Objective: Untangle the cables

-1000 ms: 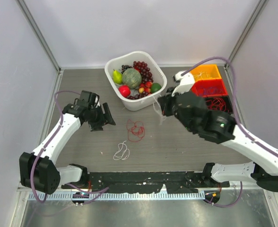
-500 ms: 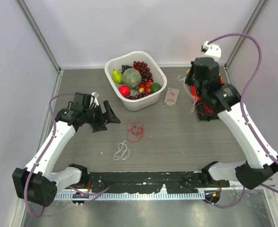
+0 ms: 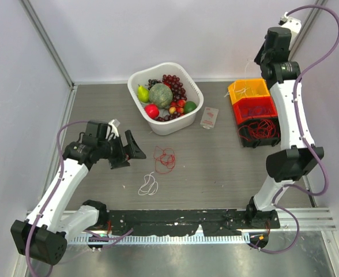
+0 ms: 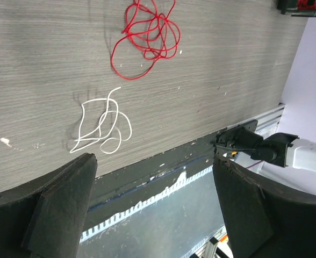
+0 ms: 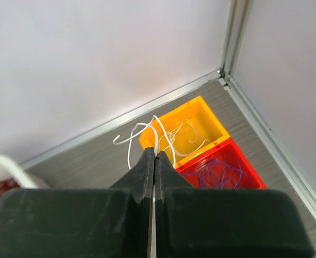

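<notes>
**Q:** State of the left claw (image 3: 129, 153)?
**A:** Released, jaws wide, above the desk (image 3: 227, 167). The red cable (image 3: 166, 158) and the loose white cable (image 3: 149, 184) lie near it, apart from each other.
**Q:** The right claw (image 5: 156, 156)?
**A:** Clenched on a second white cable (image 5: 136, 127), raised over the yellow bin (image 5: 216, 118). Its strands trail into that bin.

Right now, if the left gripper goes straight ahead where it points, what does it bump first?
Probably the table, right by the white cable. The open left gripper tilts down toward that spot; the red cable lies farther off. Depth is unclear, so it might brush the white loop.
</notes>
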You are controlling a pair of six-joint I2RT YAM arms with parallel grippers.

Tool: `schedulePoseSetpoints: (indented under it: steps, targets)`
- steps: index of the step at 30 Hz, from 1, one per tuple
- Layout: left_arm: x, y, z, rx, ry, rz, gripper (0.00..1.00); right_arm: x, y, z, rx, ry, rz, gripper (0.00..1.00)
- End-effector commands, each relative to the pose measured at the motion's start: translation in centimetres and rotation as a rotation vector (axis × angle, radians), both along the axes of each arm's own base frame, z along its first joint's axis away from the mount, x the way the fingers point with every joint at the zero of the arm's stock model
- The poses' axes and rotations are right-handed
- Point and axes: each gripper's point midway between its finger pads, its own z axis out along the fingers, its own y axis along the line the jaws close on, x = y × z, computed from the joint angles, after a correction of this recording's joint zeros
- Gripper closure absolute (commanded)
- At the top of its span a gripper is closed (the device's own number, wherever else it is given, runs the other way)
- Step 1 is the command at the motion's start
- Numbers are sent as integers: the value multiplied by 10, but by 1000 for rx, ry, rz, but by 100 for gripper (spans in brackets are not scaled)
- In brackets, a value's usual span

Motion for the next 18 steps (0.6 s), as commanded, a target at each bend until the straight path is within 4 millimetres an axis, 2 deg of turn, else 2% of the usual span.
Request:
schedulePoseSetpoints:
  steps: [1, 3, 4, 6, 9, 12, 14, 16, 18]
  targets:
    - [-9, 5, 8, 31, -27, -45, 7, 33, -18, 12, 48, -82, -4, 99]
    - [-9, 8, 7, 46, -34, -48, 6, 48, -23, -2, 50, -65, -10, 99]
    - [-8, 8, 6, 51, -32, -45, 6, 50, -44, -6, 51, -60, -47, 99]
    - [-7, 7, 5, 51, -22, -51, 6, 61, -57, -21, 63, -43, -68, 99]
    - [-6, 5, 6, 43, -11, -64, 6, 72, -72, -42, 76, -15, -82, 99]
    - [-2, 5, 6, 50, -21, -66, 6, 75, -80, -55, 84, 16, -90, 99]
    - [0, 4, 5, 55, -16, -72, 6, 75, -79, -49, 78, 6, -73, 99]
    - [0, 3, 6, 52, -4, -82, 6, 69, -76, -31, 82, -24, -64, 99]
    - [2, 1, 6, 43, -8, -84, 6, 61, -76, -1, 80, -78, -64, 99]
